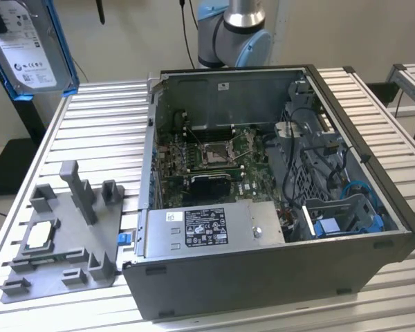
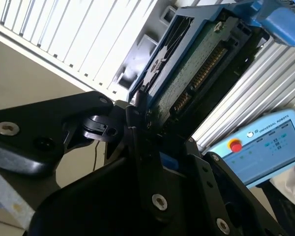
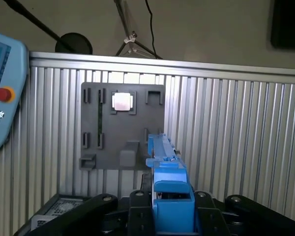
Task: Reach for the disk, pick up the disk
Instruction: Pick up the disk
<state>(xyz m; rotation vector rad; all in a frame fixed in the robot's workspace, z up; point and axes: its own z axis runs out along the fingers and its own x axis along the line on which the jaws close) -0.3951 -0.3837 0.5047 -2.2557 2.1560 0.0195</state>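
The tool (image 3: 168, 209) is clamped on the disk (image 1: 31, 45), which hangs edge-on over the bench (image 3: 236, 123) and above a grey tray (image 3: 123, 128) holding a small chip (image 3: 122, 102). The open computer case (image 1: 277, 200) stands well apart. The disk's top is cut off in the exterior view, and the grip seems to be on the disk's edge.

The disk (image 1: 29, 43) is a flat silver drive with a white label, framed by a bright blue bracket. It is up in the air, slightly tilted, at the exterior view's upper left.
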